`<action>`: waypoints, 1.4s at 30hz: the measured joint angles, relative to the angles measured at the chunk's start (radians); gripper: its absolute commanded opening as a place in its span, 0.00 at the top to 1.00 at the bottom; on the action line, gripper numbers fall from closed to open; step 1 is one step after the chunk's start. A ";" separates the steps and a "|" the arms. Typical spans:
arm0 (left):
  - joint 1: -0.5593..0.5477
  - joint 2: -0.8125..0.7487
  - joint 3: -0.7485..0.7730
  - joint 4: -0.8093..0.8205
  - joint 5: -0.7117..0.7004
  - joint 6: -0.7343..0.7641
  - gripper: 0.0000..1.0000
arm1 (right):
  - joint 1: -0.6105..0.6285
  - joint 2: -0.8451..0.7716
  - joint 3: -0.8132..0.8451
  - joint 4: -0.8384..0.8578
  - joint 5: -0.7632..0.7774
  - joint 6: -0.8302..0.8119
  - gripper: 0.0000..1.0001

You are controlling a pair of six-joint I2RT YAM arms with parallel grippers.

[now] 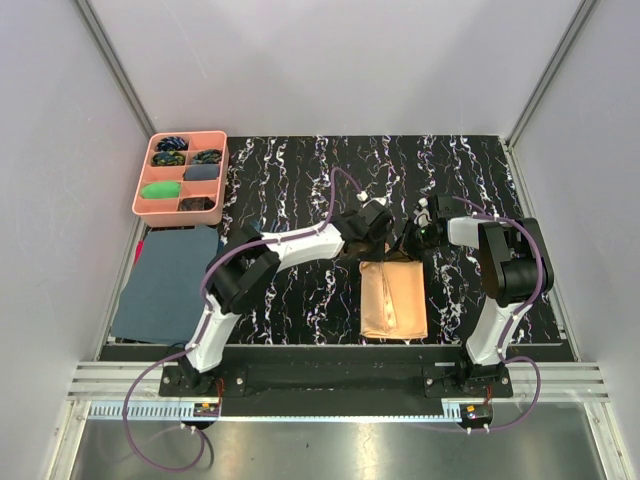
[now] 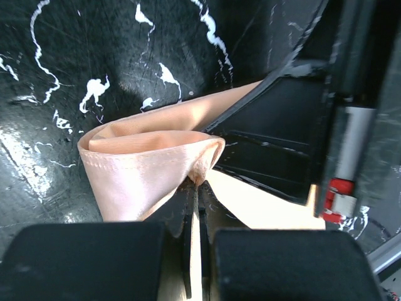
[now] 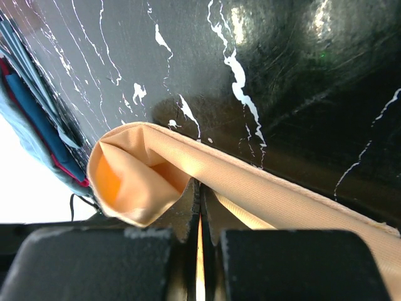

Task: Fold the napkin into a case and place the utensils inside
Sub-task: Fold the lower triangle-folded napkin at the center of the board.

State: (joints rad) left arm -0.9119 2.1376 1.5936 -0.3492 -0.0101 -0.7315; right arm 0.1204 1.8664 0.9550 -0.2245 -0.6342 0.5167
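The peach-orange napkin (image 1: pixel 393 298) lies folded into a narrow layered rectangle on the black marbled table, right of centre. Both grippers meet at its far edge. My left gripper (image 1: pixel 384 243) is shut on a raised fold of the fabric (image 2: pixel 147 169), with the jaws pinched together at the fold (image 2: pixel 197 186). My right gripper (image 1: pixel 414 240) is shut on the same edge, where the fabric (image 3: pixel 135 179) curls into an open loop beside the fingertips (image 3: pixel 200 188). The right arm's black body fills the right of the left wrist view. No dark blue utensils are in view.
A pink compartment tray (image 1: pixel 146 200) with small coloured bundles stands at the back left. A dark blue-grey cloth sheet (image 1: pixel 168 283) lies at the front left, with a red edge beneath it. White walls enclose the table on three sides.
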 measured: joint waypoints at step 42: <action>0.003 0.058 0.035 0.000 0.040 -0.020 0.90 | 0.149 -0.435 -0.409 -0.068 0.068 0.118 0.73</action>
State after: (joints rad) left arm -0.9085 2.1956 1.6287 -0.3496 0.0299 -0.7513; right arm 0.2695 1.4315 0.5457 -0.2928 -0.5667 0.6346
